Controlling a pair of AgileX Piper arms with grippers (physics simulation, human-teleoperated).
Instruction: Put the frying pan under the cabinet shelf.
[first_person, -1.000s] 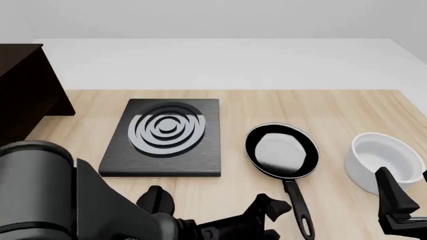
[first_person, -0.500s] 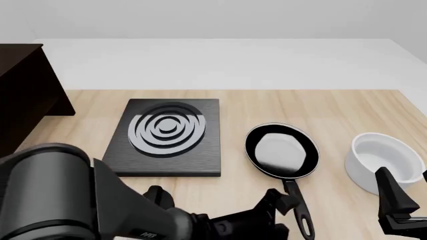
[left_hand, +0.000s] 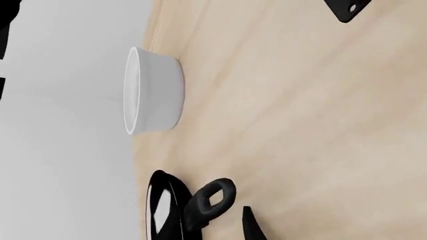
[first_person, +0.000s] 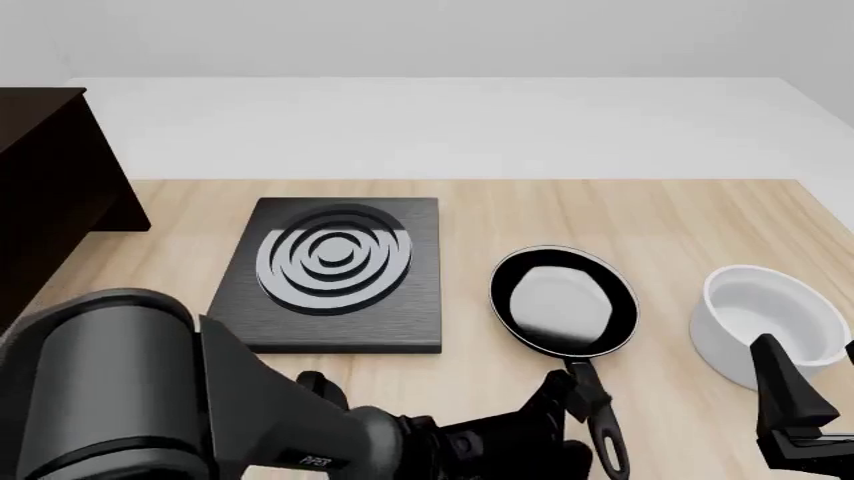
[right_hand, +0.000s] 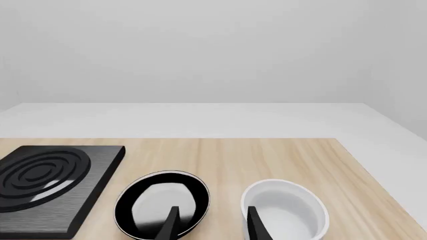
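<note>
A pale wooden table (first_person: 694, 220) sits before a plain grey wall. The frying pan (first_person: 563, 300) rests flat between the stove plate (first_person: 334, 275) and the white bowl (first_person: 767, 320), handle pointing toward the arms. The left gripper (first_person: 567, 395) reaches in low beside that handle, likely lining up a grasp; how wide it stands I cannot tell. The right gripper (right_hand: 210, 222) hangs parted and empty. The cabinet shelf (first_person: 47, 170) stands far left, well apart from the pan.

Stove plate (first_person: 331, 275) blocks the path between frying pan (first_person: 563, 302) and far-left cabinet shelf (first_person: 47, 180); bare table (first_person: 641, 215) lies beyond them.
</note>
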